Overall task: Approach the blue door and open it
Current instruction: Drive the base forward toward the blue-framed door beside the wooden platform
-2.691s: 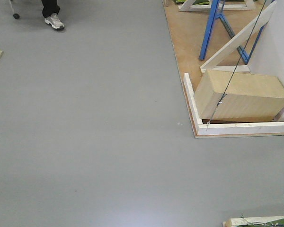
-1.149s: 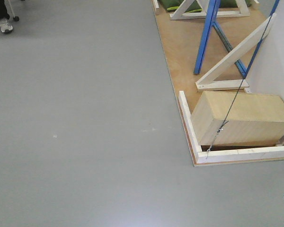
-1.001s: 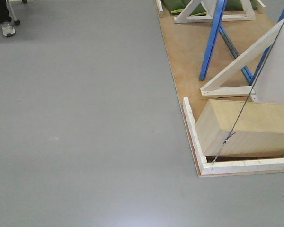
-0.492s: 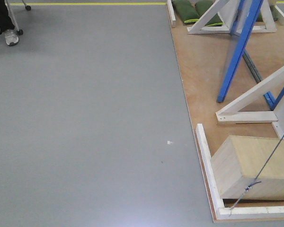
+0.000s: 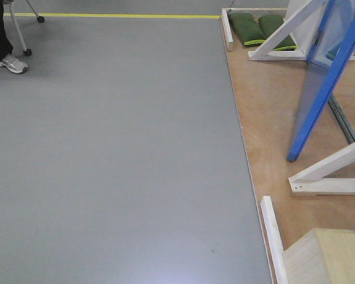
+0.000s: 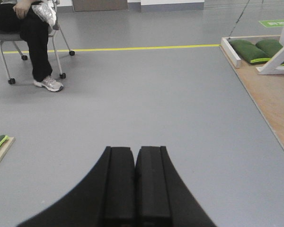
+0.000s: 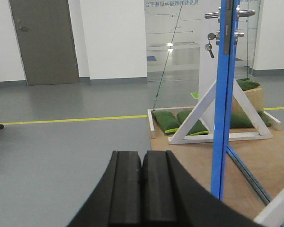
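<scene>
The blue door (image 7: 224, 104) stands edge-on at one o'clock in our right wrist view, on the wooden platform (image 5: 266, 130), its lever handle (image 7: 214, 15) high up. Our left gripper (image 6: 135, 156) and right gripper (image 7: 142, 161) both have jaws pressed together, holding nothing. Closing in, we risk clipping the platform edge or the white brace (image 5: 328, 171) at four o'clock in the front view, and jaws this tight could slide off the lever.

A smooth grey floor (image 5: 118, 154), crossed by a yellow line (image 5: 118, 15), spreads to white walls (image 7: 113, 38) with a dark grey door (image 7: 43, 41), while a plywood platform (image 5: 272, 136) on the right carries white wooden braces (image 5: 328, 171) and green sandbags (image 5: 248, 26), and a person (image 6: 31, 28) sits on a wheeled chair (image 6: 2, 38) at the far left.
</scene>
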{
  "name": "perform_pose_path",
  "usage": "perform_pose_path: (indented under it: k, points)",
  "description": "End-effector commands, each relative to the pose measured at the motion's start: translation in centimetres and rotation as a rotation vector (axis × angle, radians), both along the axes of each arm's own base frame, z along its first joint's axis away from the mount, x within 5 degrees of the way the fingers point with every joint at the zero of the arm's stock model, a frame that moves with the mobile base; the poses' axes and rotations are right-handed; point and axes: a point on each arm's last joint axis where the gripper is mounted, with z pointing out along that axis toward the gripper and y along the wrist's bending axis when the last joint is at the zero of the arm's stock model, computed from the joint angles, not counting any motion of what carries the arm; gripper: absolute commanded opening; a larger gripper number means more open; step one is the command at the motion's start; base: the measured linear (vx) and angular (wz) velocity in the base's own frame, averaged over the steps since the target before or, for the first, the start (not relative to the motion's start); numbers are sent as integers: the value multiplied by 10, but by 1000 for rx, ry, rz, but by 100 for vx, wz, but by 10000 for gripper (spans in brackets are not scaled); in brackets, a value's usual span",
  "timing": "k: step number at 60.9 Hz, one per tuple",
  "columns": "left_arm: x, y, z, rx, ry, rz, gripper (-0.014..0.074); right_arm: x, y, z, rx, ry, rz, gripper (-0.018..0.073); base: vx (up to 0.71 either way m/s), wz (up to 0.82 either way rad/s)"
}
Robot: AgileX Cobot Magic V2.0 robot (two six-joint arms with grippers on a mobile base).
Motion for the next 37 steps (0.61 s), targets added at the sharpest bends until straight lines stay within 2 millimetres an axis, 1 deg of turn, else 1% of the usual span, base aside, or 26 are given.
perform_pose_path:
  k: [1, 37]
  points:
    - [-1, -1, 19, 2, -131, -6, 71, -1, 1, 6, -15, -90, 6, -4, 45, 7]
    - [0, -1, 19, 2, -130, -6, 71, -1, 1, 6, -15, -88, 5, -4, 46, 2]
